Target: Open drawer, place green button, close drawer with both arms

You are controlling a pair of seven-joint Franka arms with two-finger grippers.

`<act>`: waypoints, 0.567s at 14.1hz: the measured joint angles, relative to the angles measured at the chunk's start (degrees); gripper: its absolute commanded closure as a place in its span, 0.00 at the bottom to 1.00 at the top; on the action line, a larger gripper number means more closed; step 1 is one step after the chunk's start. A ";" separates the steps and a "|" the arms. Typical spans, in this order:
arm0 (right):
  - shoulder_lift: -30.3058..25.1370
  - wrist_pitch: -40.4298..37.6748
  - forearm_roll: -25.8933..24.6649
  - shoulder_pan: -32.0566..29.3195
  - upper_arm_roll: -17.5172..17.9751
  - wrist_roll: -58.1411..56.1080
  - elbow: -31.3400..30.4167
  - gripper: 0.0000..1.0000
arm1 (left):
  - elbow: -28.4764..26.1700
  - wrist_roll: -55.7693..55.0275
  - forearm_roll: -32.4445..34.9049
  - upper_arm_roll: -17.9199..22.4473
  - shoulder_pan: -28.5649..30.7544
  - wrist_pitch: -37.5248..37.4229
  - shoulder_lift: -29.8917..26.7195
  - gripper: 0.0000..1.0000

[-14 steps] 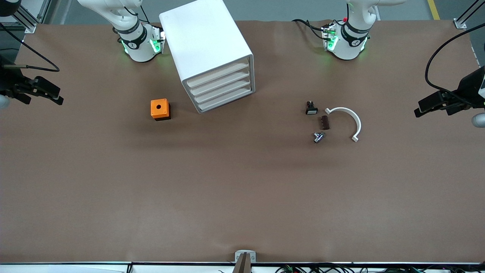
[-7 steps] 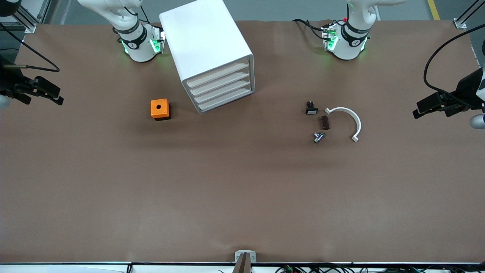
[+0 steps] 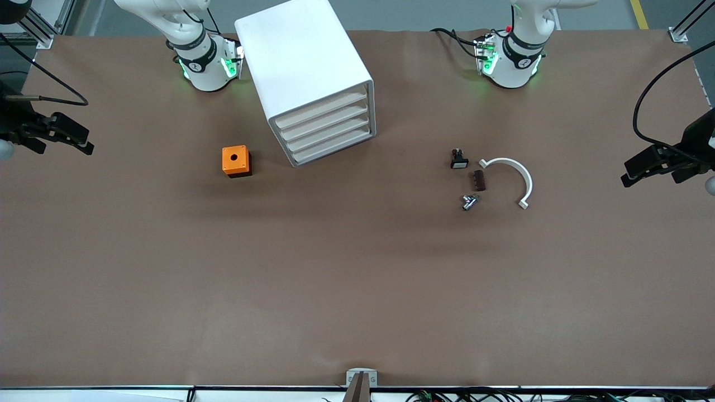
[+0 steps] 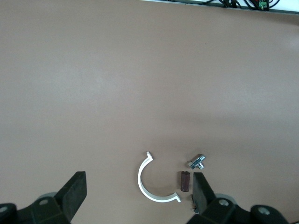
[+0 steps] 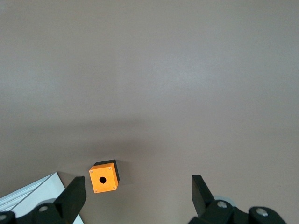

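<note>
Two claws, both wide open and empty. The left claw [image 3: 630,174] hangs over the table [image 3: 357,290] edge at the left arm's end. The right claw [image 3: 87,143] hangs over the edge at the right arm's end. Neither touches anything.

The white cabinet [image 3: 301,56] stands on the table between the two arm bases, closer to the right arm's base. Its front is turned toward the front camera and angled a bit toward the left arm's end. It has four shallow drawers, all flush. The drawer [image 3: 335,146], lowest of the four, is shut.

The orange cube [image 3: 236,161], with a hole in its top, sits beside the cabinet toward the right arm's end, apart from it. A corner of the cabinet and the cube both show in the right wrist view.

A small cluster lies toward the left arm's end, well apart from the cabinet.
- The button [image 3: 469,202] is nearest the front camera of the cluster. It lies on the table and looks silvery-grey; its cap colour cannot be told.
- The brown block [image 3: 478,180] is just beside the button and farther from the camera.
- The black piece with a white face [image 3: 459,159] is farther still, near the brown block.
- The white curved clip [image 3: 529,184] lies flat beside all three, toward the left arm's end, with its open side facing them.

In the left wrist view the clip, brown block and button show between the claw's fingers [image 4: 74,186], well below them on the table. One finger partly hides the black piece.
</note>
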 measured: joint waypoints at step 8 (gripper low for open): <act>0.00 0.00 0.00 0.02 0.02 0.00 0.00 0.00 | 0.19 -0.03 -0.09 -0.34 -0.08 0.09 0.09 0.00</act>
